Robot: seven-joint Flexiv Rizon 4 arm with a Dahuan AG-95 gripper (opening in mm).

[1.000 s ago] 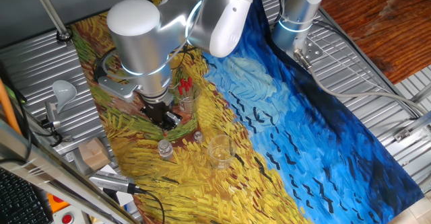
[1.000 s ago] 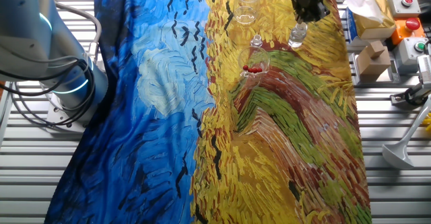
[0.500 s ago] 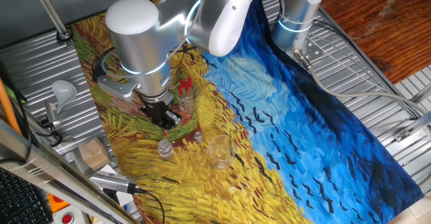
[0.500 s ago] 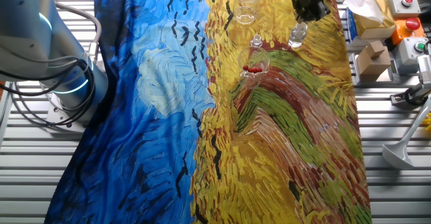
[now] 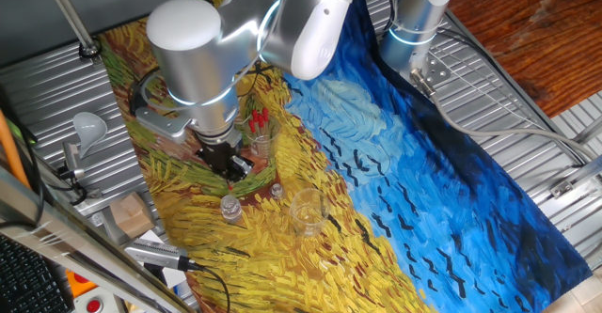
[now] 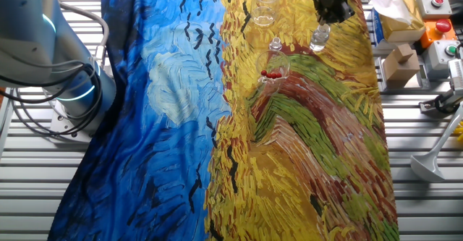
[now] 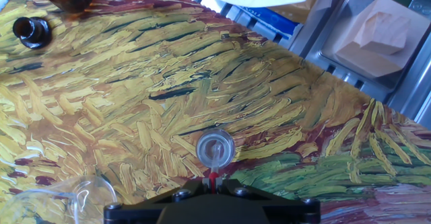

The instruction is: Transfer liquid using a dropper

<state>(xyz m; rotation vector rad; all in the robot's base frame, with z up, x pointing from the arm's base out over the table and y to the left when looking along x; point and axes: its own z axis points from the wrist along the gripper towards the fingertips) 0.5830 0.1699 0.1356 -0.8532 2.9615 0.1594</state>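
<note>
Firstly, in one fixed view I count one tall glass [image 5: 260, 136] with several red-bulbed droppers standing in it; their exact number I cannot tell. Further there are one small clear vial [image 5: 230, 209] and one empty beaker [image 5: 307, 211] on the painted cloth [image 5: 395, 181]. My gripper [image 5: 230, 165] hangs just above the vial, beside the tall glass.

In the other fixed view my gripper [image 6: 332, 8] is again directly over the vial [image 6: 319, 37]. One small bottle [image 6: 275, 45] stands near, between the beaker [image 6: 264, 17] and the glass of droppers [image 6: 273, 73].

In the hand view my gripper [image 7: 213, 185] is clenched on one dropper [image 7: 213, 176]. Only a little red of its bulb shows between my fingers, and its thin clear stem points down at the round mouth of the vial [image 7: 215, 147].
</note>
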